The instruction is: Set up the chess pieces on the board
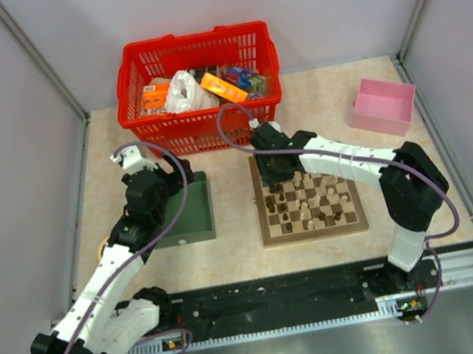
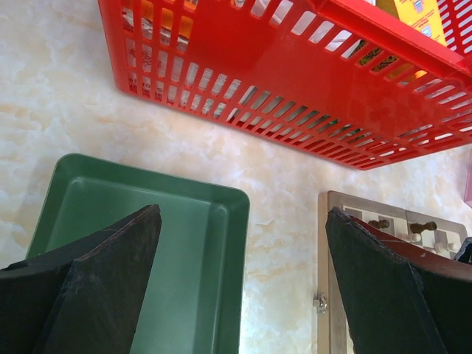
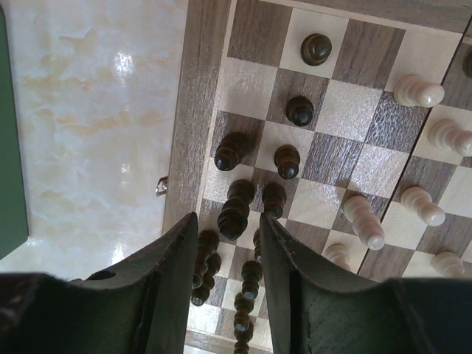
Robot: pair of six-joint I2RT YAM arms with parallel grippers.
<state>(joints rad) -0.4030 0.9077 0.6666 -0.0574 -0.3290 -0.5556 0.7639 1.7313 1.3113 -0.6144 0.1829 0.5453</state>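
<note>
Board is lying flat on the table, right of centre, with the chess pieces sitting scattered over its squares. Right claw is hanging low over the board's far-left corner, pointing down at a cluster of dark pieces that are crowding the squares beside the tan rim. Its jaws are standing partway apart with a narrow gap between them, and they are not clamping anything that shows. One tall dark piece is sitting right at the mouth of that gap, with a sliver of board showing on either side of it. More dark pieces are showing deeper in the gap, under the fingers; whether any is touching a finger, cannot tell. Pale pieces are sitting on squares farther toward the board's middle, well apart from this claw. Left claw is hovering above the green tray, jaws spread wide, gripping nothing. The tray is lying just left of the board, with a strip of bare table between them. Red basket is standing at the table's far edge, behind both tray and board. Pink box is sitting at the far right.
</note>
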